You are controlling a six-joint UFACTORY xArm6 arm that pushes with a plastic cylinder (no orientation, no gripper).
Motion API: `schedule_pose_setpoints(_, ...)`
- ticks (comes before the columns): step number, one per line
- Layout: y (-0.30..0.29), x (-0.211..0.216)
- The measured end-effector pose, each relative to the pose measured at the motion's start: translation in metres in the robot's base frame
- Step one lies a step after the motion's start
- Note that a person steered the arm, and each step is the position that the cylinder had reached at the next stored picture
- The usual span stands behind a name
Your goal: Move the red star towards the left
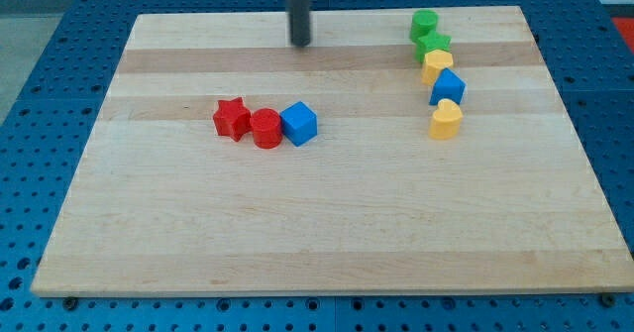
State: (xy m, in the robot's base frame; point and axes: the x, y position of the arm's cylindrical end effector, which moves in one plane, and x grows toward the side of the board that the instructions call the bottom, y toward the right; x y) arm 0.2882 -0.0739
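The red star lies left of the board's middle. A red cylinder touches its right side, and a blue cube touches the cylinder's right side, so the three form a short row. My tip is near the view's top, well above the blue cube and apart from every block.
A column of blocks stands at the upper right: a green cylinder, a green star, a yellow block, a blue block and a yellow heart-like block. The wooden board rests on a blue perforated table.
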Motion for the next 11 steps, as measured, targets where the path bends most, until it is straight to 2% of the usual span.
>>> schedule_pose_setpoints(1, -0.038, 0.069)
schedule_pose_setpoints(5, -0.008, 0.109)
schedule_pose_setpoints(9, 0.092, 0.159)
schedule_pose_setpoints(11, 0.074, 0.172)
